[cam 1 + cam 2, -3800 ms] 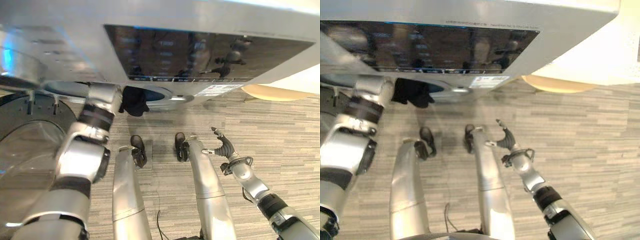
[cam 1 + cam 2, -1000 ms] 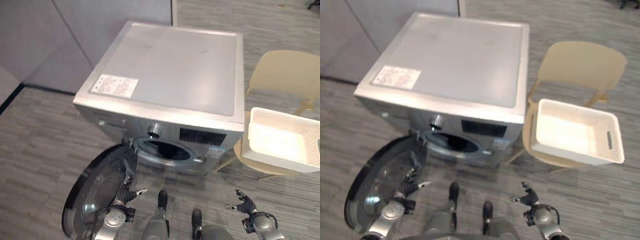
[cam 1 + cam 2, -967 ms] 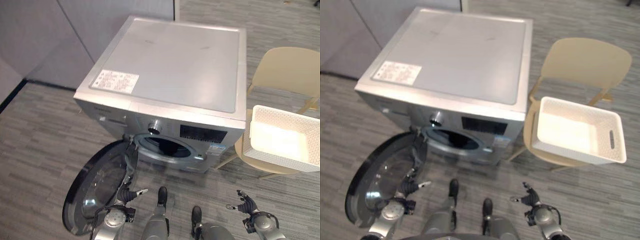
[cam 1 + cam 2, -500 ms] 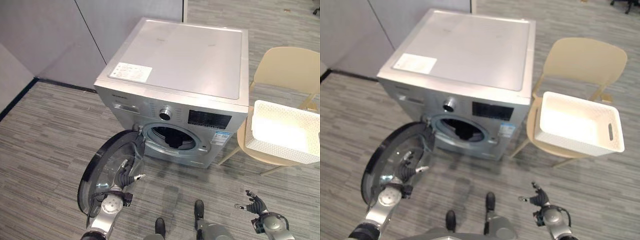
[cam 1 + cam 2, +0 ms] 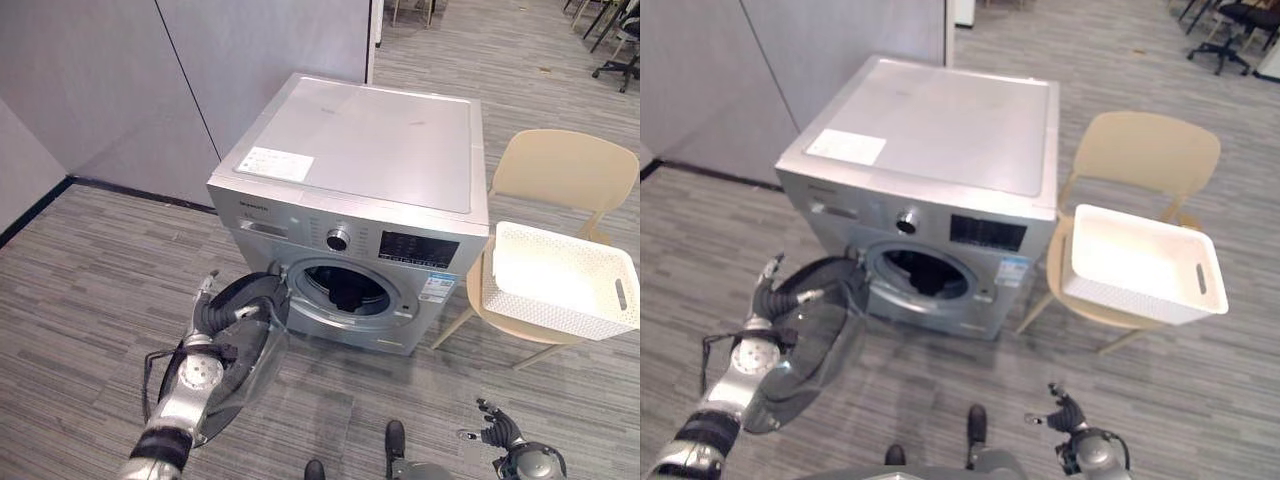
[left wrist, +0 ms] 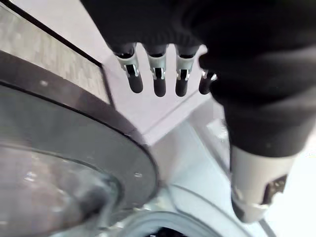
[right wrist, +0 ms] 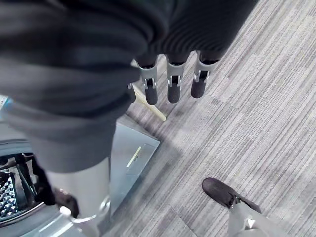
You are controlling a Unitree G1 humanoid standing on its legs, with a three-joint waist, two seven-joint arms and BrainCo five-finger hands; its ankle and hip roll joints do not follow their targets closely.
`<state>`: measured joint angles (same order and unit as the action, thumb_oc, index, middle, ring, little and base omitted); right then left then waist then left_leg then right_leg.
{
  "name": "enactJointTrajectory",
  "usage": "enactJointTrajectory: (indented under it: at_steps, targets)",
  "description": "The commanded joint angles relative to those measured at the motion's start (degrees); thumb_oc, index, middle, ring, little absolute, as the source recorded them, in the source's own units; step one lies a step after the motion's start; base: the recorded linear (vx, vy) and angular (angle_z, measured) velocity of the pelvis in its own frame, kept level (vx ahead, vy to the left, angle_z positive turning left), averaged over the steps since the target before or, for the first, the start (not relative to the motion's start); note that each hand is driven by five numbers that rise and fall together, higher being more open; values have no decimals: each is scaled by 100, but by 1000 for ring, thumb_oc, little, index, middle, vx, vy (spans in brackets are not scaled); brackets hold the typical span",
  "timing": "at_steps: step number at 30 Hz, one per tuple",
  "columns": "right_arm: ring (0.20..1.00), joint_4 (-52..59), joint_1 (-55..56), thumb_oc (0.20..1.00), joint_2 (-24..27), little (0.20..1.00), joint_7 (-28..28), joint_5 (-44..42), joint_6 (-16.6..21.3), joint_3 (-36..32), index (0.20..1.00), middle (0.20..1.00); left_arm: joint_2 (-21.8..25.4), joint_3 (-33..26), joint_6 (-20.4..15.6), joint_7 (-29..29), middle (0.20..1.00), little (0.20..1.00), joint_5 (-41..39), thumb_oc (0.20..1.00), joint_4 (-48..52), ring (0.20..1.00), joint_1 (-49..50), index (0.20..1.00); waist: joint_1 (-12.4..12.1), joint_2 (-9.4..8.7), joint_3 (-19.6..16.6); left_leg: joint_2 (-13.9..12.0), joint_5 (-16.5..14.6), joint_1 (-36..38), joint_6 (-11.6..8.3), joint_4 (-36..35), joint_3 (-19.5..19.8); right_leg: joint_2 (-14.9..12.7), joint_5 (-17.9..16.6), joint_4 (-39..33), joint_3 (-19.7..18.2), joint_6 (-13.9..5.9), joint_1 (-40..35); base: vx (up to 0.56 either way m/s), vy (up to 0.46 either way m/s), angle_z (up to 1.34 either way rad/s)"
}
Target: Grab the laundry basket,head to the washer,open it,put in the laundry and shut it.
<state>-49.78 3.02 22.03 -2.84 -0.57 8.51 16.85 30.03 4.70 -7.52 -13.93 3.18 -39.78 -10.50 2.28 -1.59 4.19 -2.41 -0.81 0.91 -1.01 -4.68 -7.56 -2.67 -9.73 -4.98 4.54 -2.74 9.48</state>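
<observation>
Silver front-loading washer (image 5: 370, 170) stands on the grey striped floor (image 5: 90, 270), against a grey partition wall (image 5: 250, 50). Its round glass door (image 5: 240, 340) hangs swung out to the robot's left, partly open; dark laundry (image 5: 345, 290) shows inside the drum opening.

Left hand (image 5: 215, 315) sits at the door's outer rim, fingers (image 6: 155, 81) straight and relaxed, thumb apart, nothing grasped; whether it touches the rim cannot be told.

Right hand (image 5: 500, 432) well above the floor, well apart from the washer, fingers (image 7: 170, 84) loosely extended, holding nothing.

White perforated laundry basket (image 5: 560, 280) rests on the seat of a beige chair (image 5: 565, 175) just beside the washer's right side.
</observation>
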Motion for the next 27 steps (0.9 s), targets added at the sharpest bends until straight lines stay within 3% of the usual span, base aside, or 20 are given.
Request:
enactJointTrajectory:
  at_steps: [1, 7, 13, 15, 16, 17, 19, 23, 27]
  targets:
    - [1000, 200, -141, 1000, 183, 1000, 1, 64, 42, 117, 1000, 1000, 407, -50, -43, -183, 1000, 1000, -118, 1000, -571, 1000, -546, 1000, 122, -149, -9, 180, 63, -370, -89, -32, 91, -22, 792, 10, -90, -497, -576, -11, 33, -9]
    - [1000, 320, -153, 1000, 320, 1000, -5, 97, 96, 233, 1000, 1000, 595, 72, 68, -260, 1000, 1000, 40, 1000, -1727, 1000, -863, 1000, 173, -207, 76, 160, 82, -476, -75, -32, 23, 11, 735, 24, -178, -517, -403, -6, 21, -11]
    - [1000, 197, -118, 1000, 315, 1000, 15, 77, 94, 255, 1000, 1000, 146, 47, -50, 30, 1000, 1000, -589, 1000, -1755, 1000, -547, 1000, 144, -231, 77, 172, 47, -389, -51, -32, 4, 5, 753, 23, -216, -520, -471, 22, 21, -3]
    - [1000, 69, -130, 1000, 241, 1000, 4, 97, 58, 209, 1000, 1000, -475, 163, -161, 226, 1000, 1000, -1036, 1000, -1088, 1000, -68, 1000, 115, -196, 27, 212, 12, -290, -27, -32, 23, -8, 789, 6, -209, -513, -587, 48, 37, 2]
    - [1000, 70, -126, 1000, 243, 1000, 4, 97, 58, 211, 1000, 1000, -477, 162, -158, 225, 1000, 1000, -1036, 1000, -1080, 1000, -59, 1000, 115, -194, 27, 211, 10, -285, -27, -32, 24, -7, 790, 5, -209, -513, -592, 66, 36, 2]
    - [1000, 120, -108, 1000, 210, 1000, -16, 134, 40, 179, 1000, 1000, -823, 325, -199, 343, 1000, 1000, -1297, 1000, -492, 1000, 267, 1000, 99, -170, -12, 234, -9, -218, -14, -32, 35, -10, 814, -2, -201, -502, -668, 48, 16, 3]
    - [1000, 152, -119, 1000, 176, 1000, -37, 177, 19, 154, 1000, 1000, -1056, 555, -194, 557, 1000, 1000, -1436, 1000, 126, 1000, 603, 1000, 93, -145, -41, 244, -29, -171, 2, -32, 43, -16, 832, -2, -186, -501, -721, 43, 7, 5]
    - [1000, 202, -175, 1000, 78, 1000, -86, 189, -32, 165, 1000, 1000, -1268, 1061, -136, 935, 1000, 1000, -1819, 1000, 1115, 1000, 863, 1000, 104, -110, -18, 257, -27, -162, 23, -32, 88, -26, 812, -2, -179, -506, -713, -4, -17, 5]
    - [1000, 311, -160, 1000, 28, 1000, -124, 211, -69, 264, 1000, 1000, -1278, 1581, -78, 1140, 1000, 1000, -1771, 1000, 1498, 1000, 594, 1000, 187, -104, 6, 247, -44, -191, 28, -32, 33, -30, 776, -2, -219, -520, -660, -20, -27, 1]
